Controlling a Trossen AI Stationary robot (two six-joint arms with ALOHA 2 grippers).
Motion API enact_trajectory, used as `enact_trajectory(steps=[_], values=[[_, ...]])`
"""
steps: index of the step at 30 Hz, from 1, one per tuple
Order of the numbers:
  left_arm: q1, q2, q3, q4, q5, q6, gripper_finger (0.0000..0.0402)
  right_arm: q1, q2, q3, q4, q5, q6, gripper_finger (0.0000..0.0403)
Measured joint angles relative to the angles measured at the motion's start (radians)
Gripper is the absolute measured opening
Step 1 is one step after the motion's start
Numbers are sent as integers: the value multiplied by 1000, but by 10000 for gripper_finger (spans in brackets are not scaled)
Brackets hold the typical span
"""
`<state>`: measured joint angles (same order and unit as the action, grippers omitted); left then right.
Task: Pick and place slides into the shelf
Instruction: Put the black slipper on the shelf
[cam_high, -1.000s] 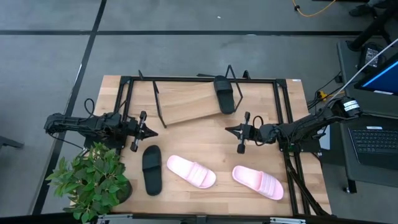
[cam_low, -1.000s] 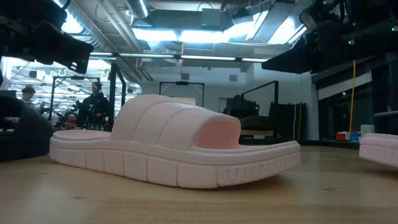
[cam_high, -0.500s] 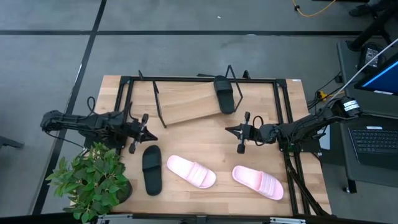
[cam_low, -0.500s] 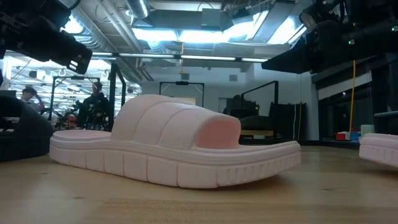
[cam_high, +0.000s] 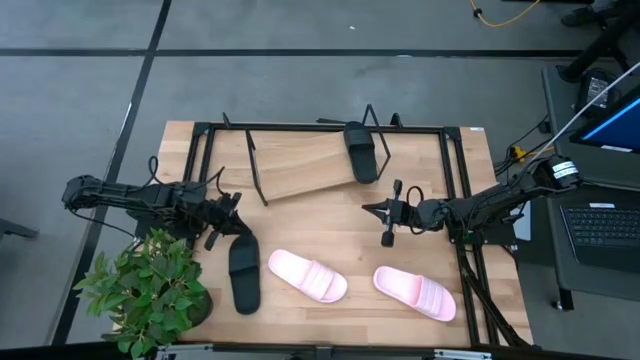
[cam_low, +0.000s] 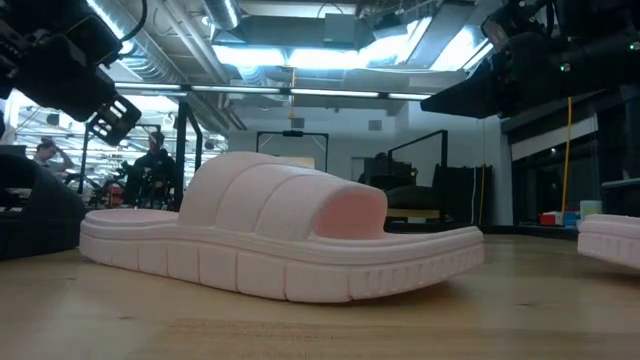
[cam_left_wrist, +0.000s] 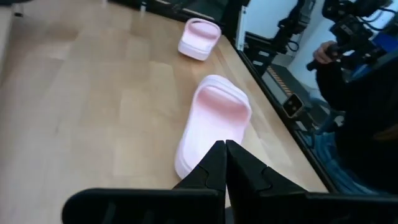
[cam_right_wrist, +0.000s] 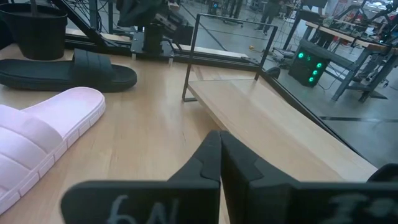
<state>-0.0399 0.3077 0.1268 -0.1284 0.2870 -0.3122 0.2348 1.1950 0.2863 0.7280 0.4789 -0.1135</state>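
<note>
two black slides (cam_high: 243, 272), two pale pink slides (cam_high: 307, 276), light-wood shelf (cam_high: 300, 164)

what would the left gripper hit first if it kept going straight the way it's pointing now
Probably the near pink slide. The left gripper, shut, aims along the table at it, with the second pink slide beyond. In the high view the black slide lies just under its tip, so depth is uncertain.
</note>
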Motion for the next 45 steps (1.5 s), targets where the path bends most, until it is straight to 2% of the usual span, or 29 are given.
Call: enact_trajectory(steps=[6,11,19,24,28,34,38,43,45], values=[[0,0,0,-27,-25,0,0,0,0,0,0,0,2,3],[0,0,0,-63,-102,-43,0,0,0,0,0,0,3,3],[0,0,0,-182,-96,-52,0,0,0,0,0,0,66,3],[0,0,0,-193,-85,-78,2,0,0,0,1,0,109,3],[0,0,0,-194,-100,-61,28,0,0,0,3,0,108,3],[0,0,0,-195,-165,-37,89,0,0,0,3,0,107,3],[0,0,0,-195,-95,-43,122,0,0,0,3,0,106,3],[0,0,0,-196,142,-111,132,0,0,0,4,0,86,3],[0,0,0,-196,190,-131,133,0,0,0,4,0,79,3]])
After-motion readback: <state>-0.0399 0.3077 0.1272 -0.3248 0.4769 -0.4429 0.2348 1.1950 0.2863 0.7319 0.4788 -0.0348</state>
